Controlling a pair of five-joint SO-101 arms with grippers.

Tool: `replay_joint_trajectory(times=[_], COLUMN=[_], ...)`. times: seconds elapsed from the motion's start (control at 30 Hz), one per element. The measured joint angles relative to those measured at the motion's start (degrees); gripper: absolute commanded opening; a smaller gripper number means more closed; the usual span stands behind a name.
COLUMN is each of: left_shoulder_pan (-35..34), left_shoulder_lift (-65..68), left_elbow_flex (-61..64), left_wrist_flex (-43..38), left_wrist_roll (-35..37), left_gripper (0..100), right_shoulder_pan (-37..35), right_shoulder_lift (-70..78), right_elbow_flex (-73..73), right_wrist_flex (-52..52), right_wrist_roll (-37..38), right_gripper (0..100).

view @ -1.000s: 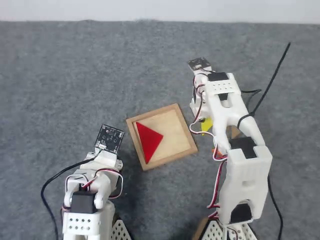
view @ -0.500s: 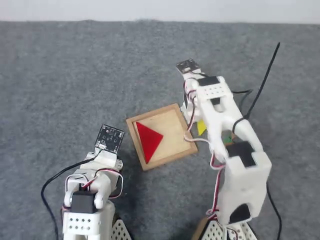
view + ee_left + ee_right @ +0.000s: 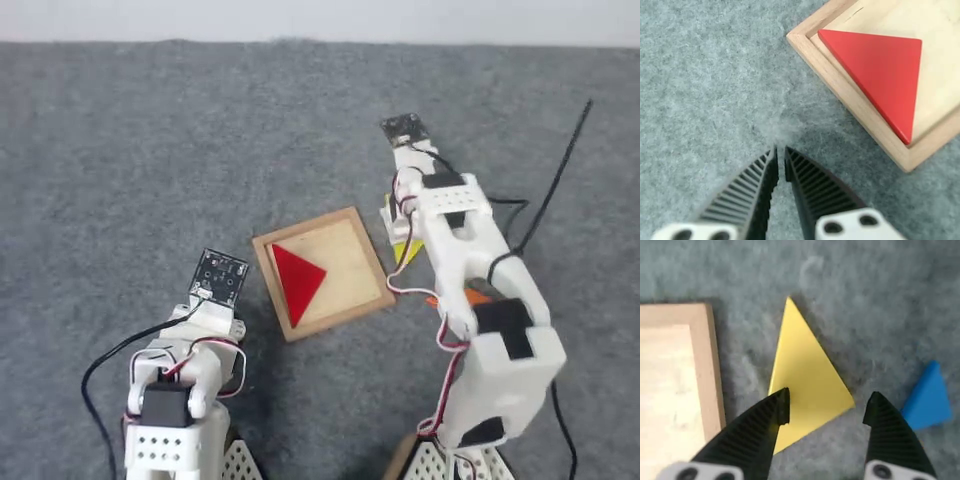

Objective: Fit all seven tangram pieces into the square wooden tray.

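The right gripper hangs spread wide over the yellow triangle, which lies flat on the carpet just right of the tray, close to its rim but apart from it. It holds nothing. One finger is above the yellow face, near an edge. The other is out past the triangle's corner, over bare carpet.

As I see it, the step in hand is picking up that yellow piece, and the jaws aren't well placed yet. I'd shift the gripper so both fingers are outside the piece, across a narrow part of it. Then I'd press down into the pile so the tips get below the thin edges before closing. A squeeze across sloping sides may push the piece out sideways, so one finger should sit flat against a straight edge.

The yellow triangle is thin and smooth with sharp corners, and looks like painted wood. The carpet is grey and fuzzy and should give a little. The tray is pale bare wood with a low raised rim. A glossy red triangle lies inside against its left side. A blue piece lies near the yellow one, not touching it.

The left gripper is closed on nothing, over carpet just near-left of the tray.
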Motion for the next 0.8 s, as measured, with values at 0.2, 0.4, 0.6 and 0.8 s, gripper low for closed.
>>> replay_joint_trajectory(times=[0.2,0.4,0.6,0.8], left_shoulder_pan=[0.0,0.0,0.0,0.0], left_shoulder_lift=[0.0,0.0,0.0,0.0], left_elbow_flex=[0.0,0.0,0.0,0.0], left_wrist_flex=[0.0,0.0,0.0,0.0], left_wrist_roll=[0.0,0.0,0.0,0.0], left_gripper=[2,2,2,2], right_shoulder_pan=[-0.26,-4.92,-7.3,-7.38], right_shoulder_lift=[6.59,7.21,6.51,5.63], right_elbow_flex=[-8.7,-8.97,-5.89,-4.66], right_wrist_flex=[4.92,5.71,5.71,5.71], right_wrist_roll=[0.0,0.26,1.58,1.85], right_gripper=[26.0,25.9,25.7,25.6])
